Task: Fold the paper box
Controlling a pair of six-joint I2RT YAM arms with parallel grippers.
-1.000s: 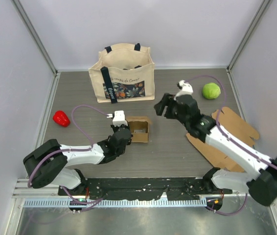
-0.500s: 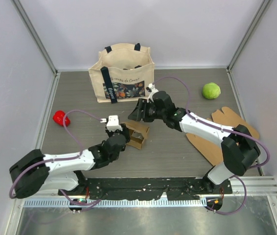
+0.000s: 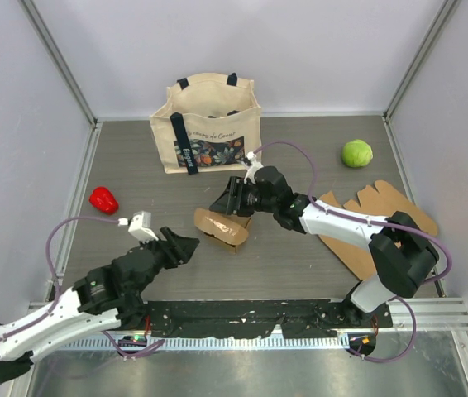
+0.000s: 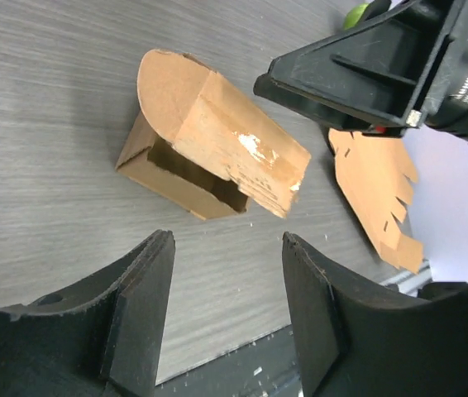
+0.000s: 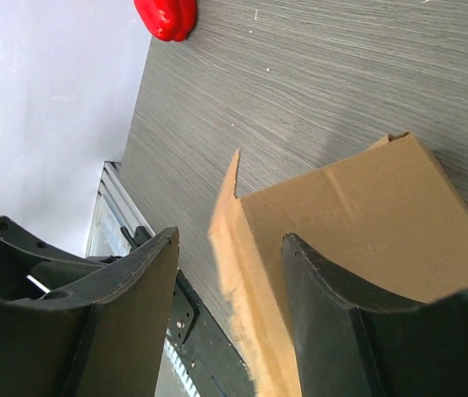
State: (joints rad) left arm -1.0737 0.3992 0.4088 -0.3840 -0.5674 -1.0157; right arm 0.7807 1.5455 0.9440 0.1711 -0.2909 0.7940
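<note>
The brown paper box point(image 3: 222, 228) stands upright on the table's middle, with a rounded flap on its left side. In the left wrist view the box point(image 4: 209, 141) shows its open side, well ahead of my left gripper point(image 4: 226, 240). My left gripper point(image 3: 186, 245) is open and empty, clear of the box, to its near left. My right gripper point(image 3: 232, 201) is at the box's far edge. In the right wrist view my right gripper point(image 5: 230, 240) is open and straddles the edge of the box point(image 5: 358, 215), one finger point(image 5: 341, 314) over the cardboard.
A cloth tote bag point(image 3: 207, 124) stands at the back. A red pepper point(image 3: 102, 199) lies at the left, a green ball point(image 3: 356, 153) at the back right. Flat die-cut cardboard point(image 3: 379, 227) lies under the right arm. Side walls enclose the table.
My left gripper opened, let go of the box and drew back to the near left. My right gripper swung left onto the box. The box's rounded flap now leans over its open top.
</note>
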